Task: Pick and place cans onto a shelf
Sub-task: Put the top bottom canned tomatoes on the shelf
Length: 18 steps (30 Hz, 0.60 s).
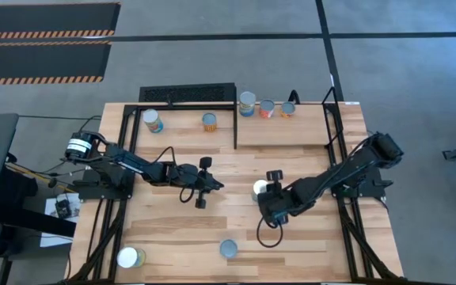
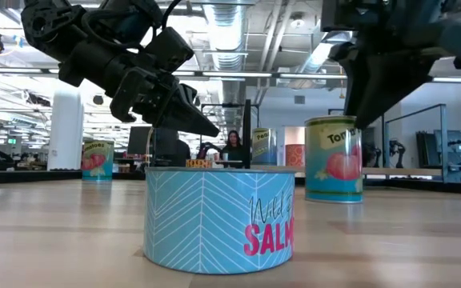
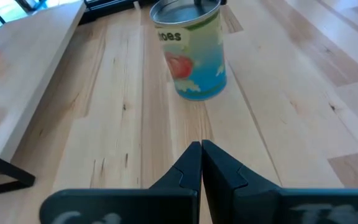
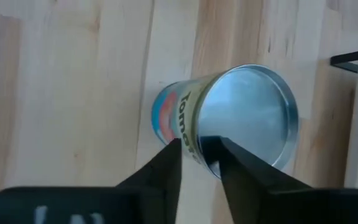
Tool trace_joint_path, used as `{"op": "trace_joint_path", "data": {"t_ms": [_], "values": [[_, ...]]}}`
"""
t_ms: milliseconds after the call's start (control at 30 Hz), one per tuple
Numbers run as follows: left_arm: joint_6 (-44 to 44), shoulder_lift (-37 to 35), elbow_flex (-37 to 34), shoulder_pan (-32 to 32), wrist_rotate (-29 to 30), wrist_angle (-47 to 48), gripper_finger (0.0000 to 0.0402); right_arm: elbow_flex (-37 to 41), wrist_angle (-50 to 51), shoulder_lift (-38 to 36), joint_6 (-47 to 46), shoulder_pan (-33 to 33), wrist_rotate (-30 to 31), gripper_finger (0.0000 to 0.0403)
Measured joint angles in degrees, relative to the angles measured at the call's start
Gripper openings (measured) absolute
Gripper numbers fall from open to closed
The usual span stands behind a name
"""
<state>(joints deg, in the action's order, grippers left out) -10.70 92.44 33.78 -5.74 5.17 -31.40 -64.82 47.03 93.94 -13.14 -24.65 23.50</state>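
Observation:
A tomato can [image 1: 260,188] with a silver top and a blue, green and red label stands upright on its base mid-table; it also shows in the low view [image 2: 334,160]. My right gripper [image 4: 194,155] hangs over it, pointing down, its fingers a narrow gap apart at the edge of the top [image 4: 247,118]. My left gripper [image 3: 201,149] is shut and empty, to the can's left in the high view [image 1: 212,184], pointing at the can [image 3: 191,53]. The shelf [image 1: 184,131] at the far side carries three cans [image 1: 153,120] [image 1: 209,122]. My right gripper comes at the tomato can from above, and its two fingers [image 4: 169,165] stand over the near part of the can's top rim [image 4: 197,134]. I cannot tell whether they touch the rim. The can stands upright on the table.
A blue salmon can [image 1: 229,248] [image 2: 218,216] and a white can [image 1: 131,257] stand near the front edge. Three cans [image 1: 267,108] stand in a row at the far right. The shelf's black bar [image 1: 236,127] runs between the two far areas.

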Motion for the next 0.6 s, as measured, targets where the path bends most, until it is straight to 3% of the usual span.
{"op": "trace_joint_path", "data": {"t_ms": [267,433,600], "values": [[-0.15,0.0,0.0,0.0,-0.01,-0.02,0.0002,0.13,-0.06,-0.69,0.81,0.95,0.21,0.0014],[-0.11,0.0,0.0,0.0,0.02,-0.09,0.0002,0.37,0.89,-2.55,1.64,2.56,-1.81,0.001],[-0.09,0.0,0.02,0.33,0.04,-0.04,0.0002,0.37,5.55,-8.87,1.61,5.37,-1.66,0.0005]]}}
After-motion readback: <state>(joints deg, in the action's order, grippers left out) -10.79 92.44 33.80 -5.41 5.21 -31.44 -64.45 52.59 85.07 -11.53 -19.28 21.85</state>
